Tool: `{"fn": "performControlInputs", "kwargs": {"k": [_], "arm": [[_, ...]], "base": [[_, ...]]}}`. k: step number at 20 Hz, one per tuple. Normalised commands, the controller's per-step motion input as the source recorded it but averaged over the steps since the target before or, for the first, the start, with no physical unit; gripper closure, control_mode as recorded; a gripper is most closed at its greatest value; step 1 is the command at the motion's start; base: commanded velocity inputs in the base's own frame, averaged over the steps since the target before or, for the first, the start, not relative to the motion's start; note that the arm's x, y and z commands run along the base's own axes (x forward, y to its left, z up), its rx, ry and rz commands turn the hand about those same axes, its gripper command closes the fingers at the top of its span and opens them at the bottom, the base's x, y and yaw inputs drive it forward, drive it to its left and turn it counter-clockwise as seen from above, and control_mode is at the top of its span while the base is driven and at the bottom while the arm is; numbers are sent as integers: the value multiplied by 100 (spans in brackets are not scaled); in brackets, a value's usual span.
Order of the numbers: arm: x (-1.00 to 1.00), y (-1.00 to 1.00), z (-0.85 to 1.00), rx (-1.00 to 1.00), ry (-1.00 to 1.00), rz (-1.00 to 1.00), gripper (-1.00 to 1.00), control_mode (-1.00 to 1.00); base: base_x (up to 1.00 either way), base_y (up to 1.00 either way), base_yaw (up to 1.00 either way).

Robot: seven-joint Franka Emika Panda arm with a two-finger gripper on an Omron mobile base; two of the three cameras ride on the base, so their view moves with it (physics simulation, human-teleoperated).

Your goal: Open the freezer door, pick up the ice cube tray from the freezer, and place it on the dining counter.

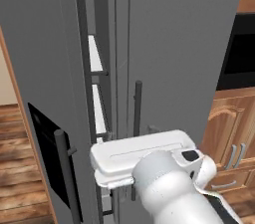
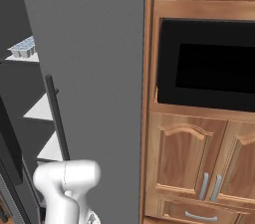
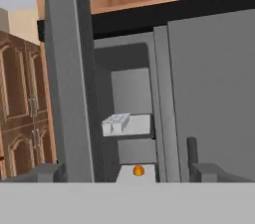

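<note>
The ice cube tray (image 3: 116, 124) sits mid-frame in the hand view, on a white shelf (image 3: 138, 124) inside the freezer (image 3: 130, 93), toward the shelf's left end. You can also catch it at the upper left of the right base view, perched on a shelf edge. It looks like a small, pale, rigid plastic thing with two rows of cells, so my guess is it's light and stiff but kind of slick. If the cubes are loose or there's water in it, tilting would dump stuff, so I'd keep it level. Best bet for a grab is probably across the narrow width, pinching the two long walls near the middle so it doesn't swing. The rim alone looks too thin to trust.

Below it, at the bottom centre of the hand view, there's a small orange round item (image 3: 138, 170) on a lower shelf. I can't tell what it is, but it's well out of the way.

The freezer door (image 1: 45, 93) is swung open, standing on the left of the left base view with its black dispenser panel (image 1: 47, 153) and dark bar handle (image 1: 67, 173) facing out. The plain fridge door (image 1: 174, 58) next to it is shut.

The gripper (image 3: 127, 173) has its jaws spread wide with nothing between them, tips poking up at the bottom of the hand view, lined up with the opening but well back from the tray. Wood cabinets (image 2: 199, 158) and a dark built-in oven (image 2: 206, 63) are on the right of the right base view.
</note>
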Motion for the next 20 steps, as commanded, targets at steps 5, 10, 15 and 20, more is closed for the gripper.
{"fn": "performControlInputs", "kwargs": {"k": [5, 10, 15, 20], "arm": [[1, -99, 3, 7, -3, 47, -100, -100], [30, -64, -15, 5, -5, 65, -100, -100], [45, -32, -44, 3, -8, 62, -100, -100], [47, -1, -61, 1, -11, 49, -100, -100]], "base": [[0, 0, 0], [0, 0, 0], [0, 0, 0], [0, 0, 0]]}}
